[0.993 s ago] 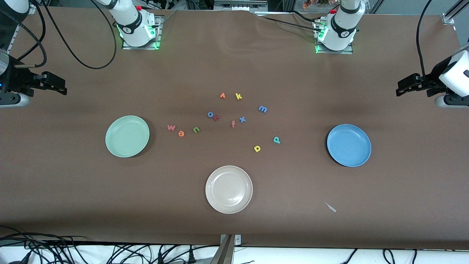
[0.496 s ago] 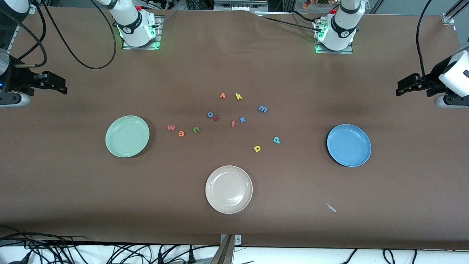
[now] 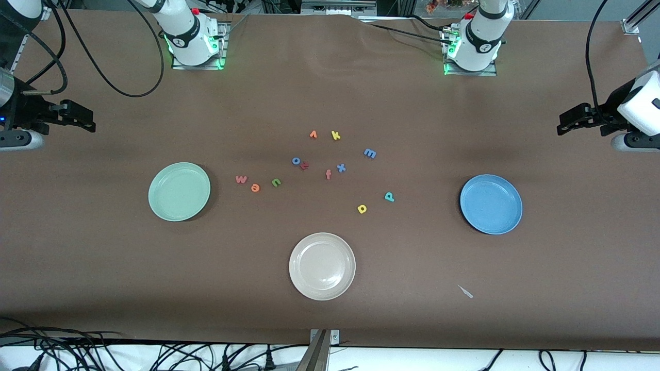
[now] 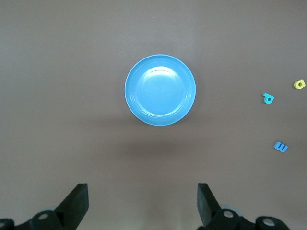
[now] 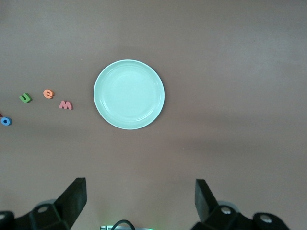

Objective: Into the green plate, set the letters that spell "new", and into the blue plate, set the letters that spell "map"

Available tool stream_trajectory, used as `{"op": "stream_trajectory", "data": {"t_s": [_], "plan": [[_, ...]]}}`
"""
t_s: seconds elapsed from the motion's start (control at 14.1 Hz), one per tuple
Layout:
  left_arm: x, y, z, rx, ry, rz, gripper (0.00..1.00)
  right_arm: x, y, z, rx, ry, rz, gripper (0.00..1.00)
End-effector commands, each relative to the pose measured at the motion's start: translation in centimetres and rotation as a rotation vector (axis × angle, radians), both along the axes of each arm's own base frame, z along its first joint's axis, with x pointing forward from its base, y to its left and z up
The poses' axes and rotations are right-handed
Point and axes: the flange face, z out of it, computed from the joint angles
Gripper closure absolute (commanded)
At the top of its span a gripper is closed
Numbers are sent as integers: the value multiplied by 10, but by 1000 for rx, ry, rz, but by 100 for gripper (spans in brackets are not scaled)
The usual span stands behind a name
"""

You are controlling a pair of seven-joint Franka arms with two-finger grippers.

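Letters [image 3: 314,167] lie mid-table between green plate [image 3: 179,191] and blue plate [image 3: 491,204]; each end effector gapes at table ends.

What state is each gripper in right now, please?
Left gripper: open, holding nothing, up above the table at the blue plate end.
Right gripper: open, holding nothing, up above the table at the green plate end.

White arms [image 3: 183,31], black grippers [image 3: 580,119], green-lit bases [image 3: 196,56], black cables [image 3: 103,77].

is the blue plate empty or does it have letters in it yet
Empty. The blue plate shows only bare blue inside in the front and left wrist views.
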Motion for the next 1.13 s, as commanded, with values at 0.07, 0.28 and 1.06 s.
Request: {"op": "stream_trajectory", "data": {"t_s": [0.07, 0.28, 1.06], "plan": [[-4, -1, 3, -9, 3, -18, 0, -2, 4, 8, 7, -7, -3, 0], [-4, -1, 3, -9, 3, -18, 0, -1, 8, 7, 9, -11, -2, 0], [14, 0, -31, -23, 48, -6, 0, 6, 9, 1, 62, -25, 2, 0]]}}
